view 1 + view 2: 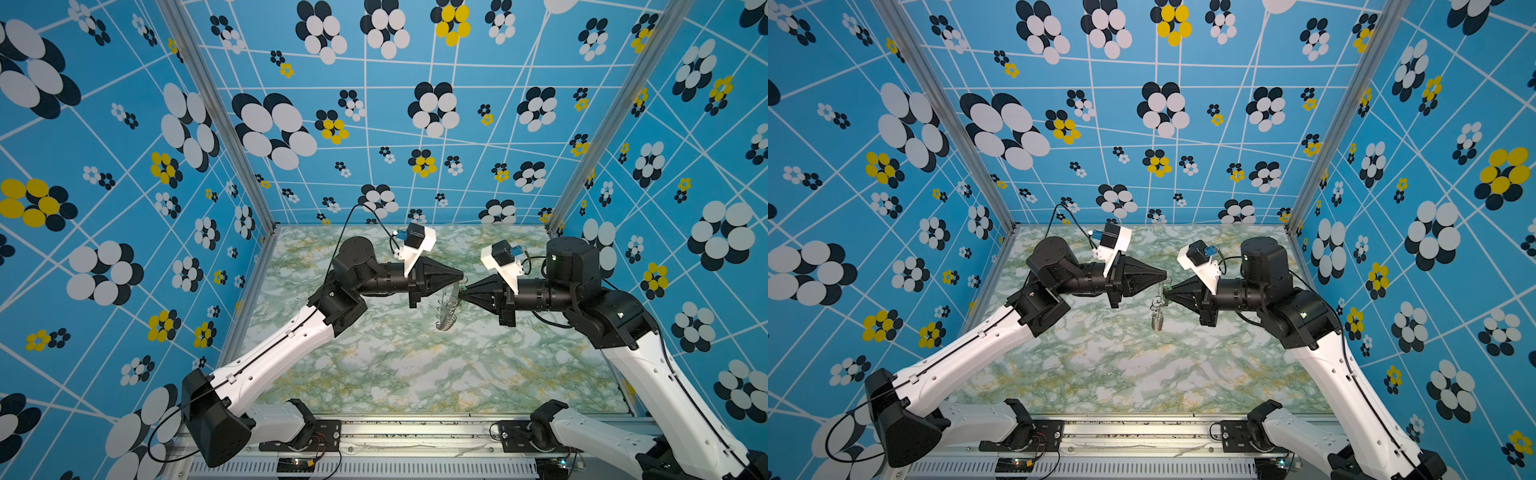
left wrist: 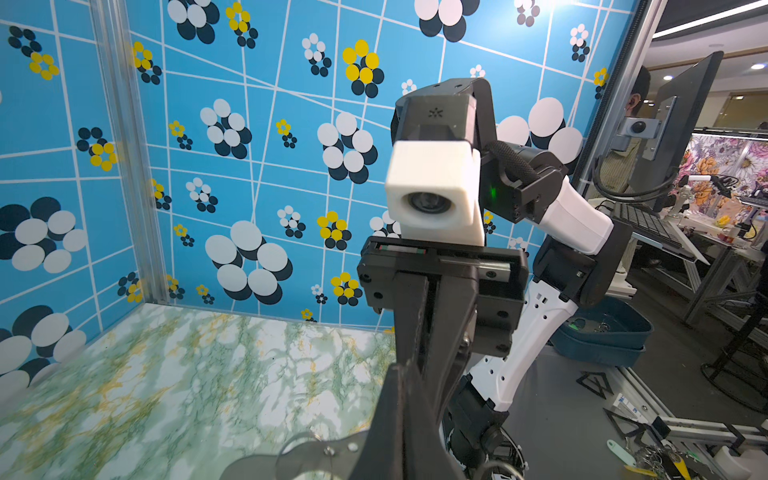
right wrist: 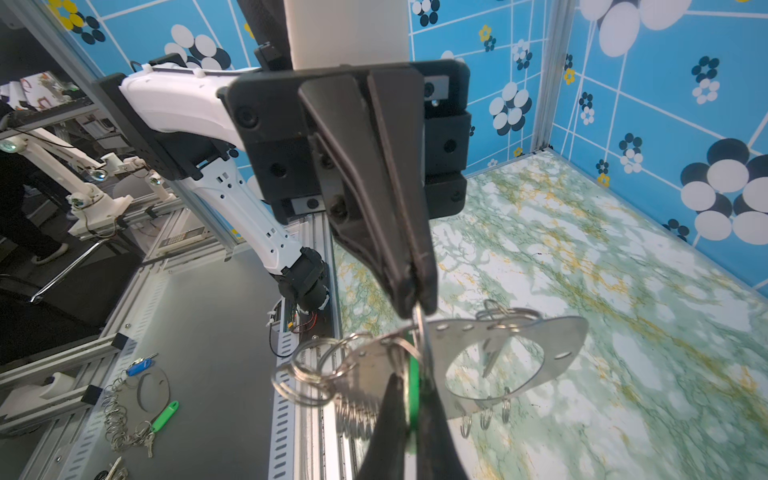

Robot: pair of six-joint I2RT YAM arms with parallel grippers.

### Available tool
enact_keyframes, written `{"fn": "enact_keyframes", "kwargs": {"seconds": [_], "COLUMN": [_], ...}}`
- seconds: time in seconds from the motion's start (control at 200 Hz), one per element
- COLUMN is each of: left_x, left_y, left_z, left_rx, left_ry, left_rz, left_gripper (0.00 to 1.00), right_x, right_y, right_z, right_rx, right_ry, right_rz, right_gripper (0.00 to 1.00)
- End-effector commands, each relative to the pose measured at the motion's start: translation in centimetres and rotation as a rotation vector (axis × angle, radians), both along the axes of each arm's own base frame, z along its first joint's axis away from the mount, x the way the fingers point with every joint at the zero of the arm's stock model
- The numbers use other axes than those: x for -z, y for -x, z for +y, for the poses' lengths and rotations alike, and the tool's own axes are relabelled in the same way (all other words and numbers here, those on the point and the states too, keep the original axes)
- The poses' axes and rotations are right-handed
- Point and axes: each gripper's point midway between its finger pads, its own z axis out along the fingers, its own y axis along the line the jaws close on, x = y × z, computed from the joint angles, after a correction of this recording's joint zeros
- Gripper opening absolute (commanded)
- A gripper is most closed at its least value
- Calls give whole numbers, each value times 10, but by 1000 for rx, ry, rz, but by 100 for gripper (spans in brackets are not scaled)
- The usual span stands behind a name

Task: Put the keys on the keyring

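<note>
Both grippers meet above the middle of the marbled table. My left gripper [image 1: 461, 277] [image 3: 415, 309] is shut on the top edge of the keyring [image 1: 448, 311] [image 1: 1158, 320]. The keyring is a flat grey band [image 3: 561, 345] that hangs edge-down, with wire loops [image 3: 316, 370] along its rim. My right gripper [image 1: 464, 291] [image 3: 409, 376] is shut on the green key [image 3: 413, 386], pressed against the ring's band beside a loop. In the left wrist view the band [image 2: 266, 465] shows beside my left gripper [image 2: 405, 386], with the right fingers [image 2: 432, 316] behind.
The marbled table [image 1: 395, 365] lies below, walled by blue flowered panels on three sides. Outside the cell, a grey bench holds spare rings with a green tag [image 3: 164, 415] and a blue tag [image 3: 139, 368]. A blue bin [image 2: 602, 336] stands beyond the right arm.
</note>
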Motion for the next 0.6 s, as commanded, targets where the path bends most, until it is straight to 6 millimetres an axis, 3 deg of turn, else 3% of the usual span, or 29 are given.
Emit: {"fn": "enact_keyframes", "kwargs": {"seconds": [0.0,0.29,0.595], "left_x": [-23,-23,-19], "left_y": [2,-3,-6], "left_z": [7,-4,-7], "left_rx": [-13,28,42], "left_ry": [91,166,175], "left_rz": [-47,4,29], "left_gripper": [0,0,0], "right_x": [-13,-16,-12], "right_y": [8,2,1], "right_z": [5,18,15], "right_rx": [-52,-75,-53], "right_ry": [-81,-126,-103], "right_rz": [6,14,5], "right_gripper": [0,0,0]}}
